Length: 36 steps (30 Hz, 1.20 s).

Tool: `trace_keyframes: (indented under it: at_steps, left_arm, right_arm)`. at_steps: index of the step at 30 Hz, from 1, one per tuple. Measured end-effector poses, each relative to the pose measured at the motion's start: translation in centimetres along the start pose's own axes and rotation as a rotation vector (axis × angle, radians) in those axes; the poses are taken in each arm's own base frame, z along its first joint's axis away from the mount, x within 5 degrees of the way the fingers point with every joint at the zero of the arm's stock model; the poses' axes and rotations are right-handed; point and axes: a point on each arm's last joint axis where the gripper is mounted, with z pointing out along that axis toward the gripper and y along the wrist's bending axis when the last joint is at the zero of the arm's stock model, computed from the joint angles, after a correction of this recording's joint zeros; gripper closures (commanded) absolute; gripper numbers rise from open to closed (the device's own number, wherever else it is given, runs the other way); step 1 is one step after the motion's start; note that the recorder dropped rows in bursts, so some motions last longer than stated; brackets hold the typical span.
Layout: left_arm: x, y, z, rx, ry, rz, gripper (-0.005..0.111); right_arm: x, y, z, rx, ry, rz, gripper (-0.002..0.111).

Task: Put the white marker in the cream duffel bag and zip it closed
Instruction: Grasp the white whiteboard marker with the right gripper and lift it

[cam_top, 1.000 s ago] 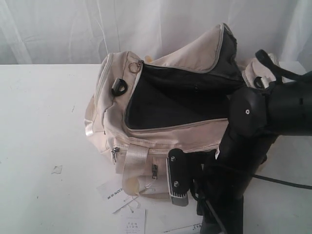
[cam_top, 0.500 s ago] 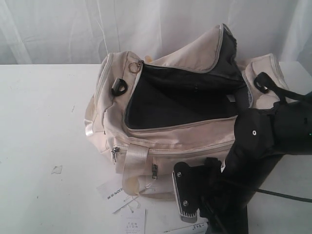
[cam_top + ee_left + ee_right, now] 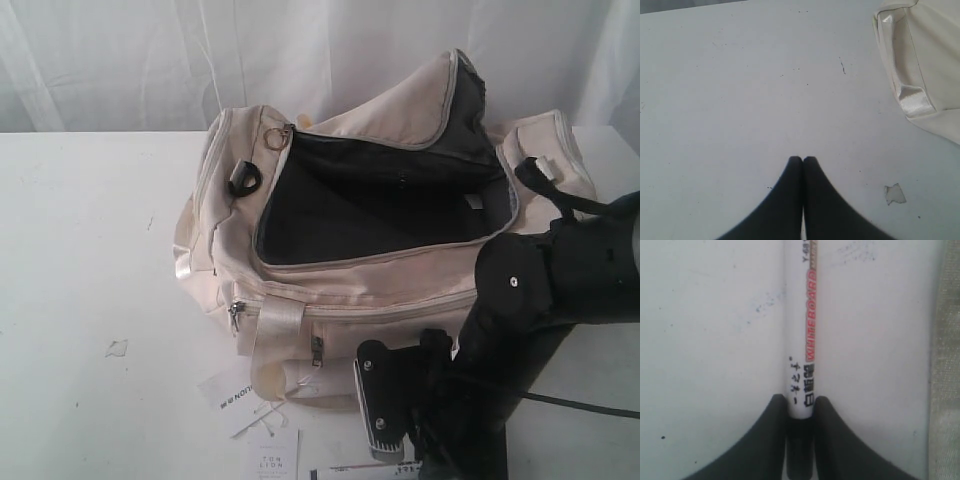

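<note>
The cream duffel bag (image 3: 330, 285) lies on the white table with its top flap folded back and its dark lining showing. In front of it my right gripper (image 3: 395, 458) is down at the table's front edge. In the right wrist view its two dark fingers (image 3: 770, 440) press both sides of the white marker (image 3: 802, 340), near the dark cap; the marker lies on the table beside the bag's fabric (image 3: 945, 365). The marker shows as a thin strip (image 3: 350, 468) in the exterior view. My left gripper (image 3: 802, 160) is shut and empty over bare table, near a bag corner (image 3: 920, 60).
White paper hang tags (image 3: 245, 395) (image 3: 272, 452) lie by the bag's front pocket. A small chipped spot (image 3: 117, 347) (image 3: 895, 194) marks the table on the left. A white curtain hangs behind the table. The right arm's black links (image 3: 560, 280) cross the bag's right end.
My right arm has dropped from the bag's front down to the table edge, and its jaws have closed onto the marker. The left gripper has not moved.
</note>
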Motion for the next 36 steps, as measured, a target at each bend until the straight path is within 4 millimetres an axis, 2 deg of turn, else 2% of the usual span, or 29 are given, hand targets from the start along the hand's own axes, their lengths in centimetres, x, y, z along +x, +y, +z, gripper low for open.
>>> trace_keyframes:
  at_steps: [11,14,22,30,34,36]
  left_arm:
    - [0.0,0.0,0.0,0.0,0.0,0.0,0.107]
    - [0.0,0.0,0.0,0.0,0.0,0.0,0.107]
    - [0.0,0.0,0.0,0.0,0.0,0.0,0.107]
    - [0.0,0.0,0.0,0.0,0.0,0.0,0.107]
    - [0.0,0.0,0.0,0.0,0.0,0.0,0.107]
    - [0.0,0.0,0.0,0.0,0.0,0.0,0.107]
  right_arm:
    - [0.0,-0.1,0.0,0.016,-0.004,0.002,0.108]
    - [-0.2,0.0,-0.7,0.04,-0.018,0.01,0.108]
    - [-0.8,1.6,-4.5,0.082,-0.086,0.014,0.108]
    - [-1.4,4.2,-8.7,0.085,-0.227,0.16,0.108]
    - [-1.6,4.9,-10.9,0.174,-0.303,0.21,0.108]
    - [-1.9,4.5,-12.7,0.281,-0.374,0.241,0.108]
